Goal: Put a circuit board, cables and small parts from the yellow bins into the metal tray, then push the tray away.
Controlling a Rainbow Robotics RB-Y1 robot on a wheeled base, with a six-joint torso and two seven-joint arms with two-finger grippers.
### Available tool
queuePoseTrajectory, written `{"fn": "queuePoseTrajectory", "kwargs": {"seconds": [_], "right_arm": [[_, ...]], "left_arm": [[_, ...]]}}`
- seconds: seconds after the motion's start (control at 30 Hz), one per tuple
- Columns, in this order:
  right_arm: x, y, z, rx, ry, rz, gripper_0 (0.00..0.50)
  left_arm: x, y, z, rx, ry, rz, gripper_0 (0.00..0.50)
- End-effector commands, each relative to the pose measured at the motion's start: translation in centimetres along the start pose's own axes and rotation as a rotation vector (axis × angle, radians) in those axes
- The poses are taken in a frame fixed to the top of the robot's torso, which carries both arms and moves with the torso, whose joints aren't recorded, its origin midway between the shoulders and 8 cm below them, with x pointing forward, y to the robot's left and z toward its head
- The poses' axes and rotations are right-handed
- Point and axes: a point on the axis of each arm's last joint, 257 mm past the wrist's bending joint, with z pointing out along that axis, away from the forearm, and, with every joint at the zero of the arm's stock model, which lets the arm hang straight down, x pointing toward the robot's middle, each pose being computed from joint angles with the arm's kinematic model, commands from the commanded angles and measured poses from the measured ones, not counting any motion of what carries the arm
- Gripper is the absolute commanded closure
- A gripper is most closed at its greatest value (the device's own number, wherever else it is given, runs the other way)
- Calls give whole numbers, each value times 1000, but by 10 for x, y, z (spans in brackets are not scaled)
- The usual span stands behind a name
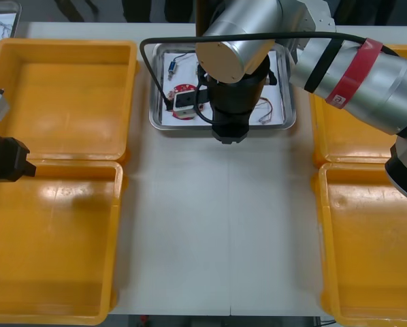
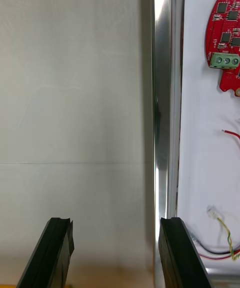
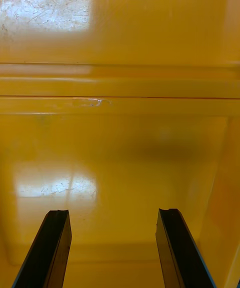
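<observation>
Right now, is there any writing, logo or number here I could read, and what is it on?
Nothing legible.
Red band on the right arm: small white label, too blurred to read.
Red circuit board in the metal tray: tiny markings by its green connector, too small to read.
Yellow bins: no text.

No words or numbers can be read here. The red band (image 1: pixel 354 70) around the right arm (image 1: pixel 394 88) has a small white mark (image 1: pixel 339 101) at its end, too tiny to read. The red circuit board (image 2: pixel 229 38) has little white print by its green block (image 2: pixel 224 61), also too tiny to read.
</observation>
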Motion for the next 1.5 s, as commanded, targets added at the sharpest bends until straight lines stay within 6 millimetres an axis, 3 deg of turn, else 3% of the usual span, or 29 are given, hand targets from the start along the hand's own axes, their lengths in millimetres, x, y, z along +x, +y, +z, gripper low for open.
{"fn": "queuePoseTrajectory", "kwargs": {"seconds": [0.03,0.27,0.37,0.7,0.93,1.13,1.5], "right_arm": [[-19,11,-32,27,-43,61,0],[-4,39,-47,44,-28,180,0],[14,54,-56,56,-6,250,0],[5,70,-85,59,-198,476,0],[26,83,-91,-6,-278,712,0],[35,82,-108,-15,-355,855,0],[108,75,-103,55,-359,1081,0]], "left_arm": [[1,3,-5,-7,-19,31,0],[1,3,-5,-7,-19,31,0],[1,3,-5,-7,-19,31,0],[1,3,-5,-7,-19,31,0],[1,3,-5,-7,-19,31,0],[1,3,-5,-7,-19,31,0],[1,3,-5,-7,-19,31,0]]}}
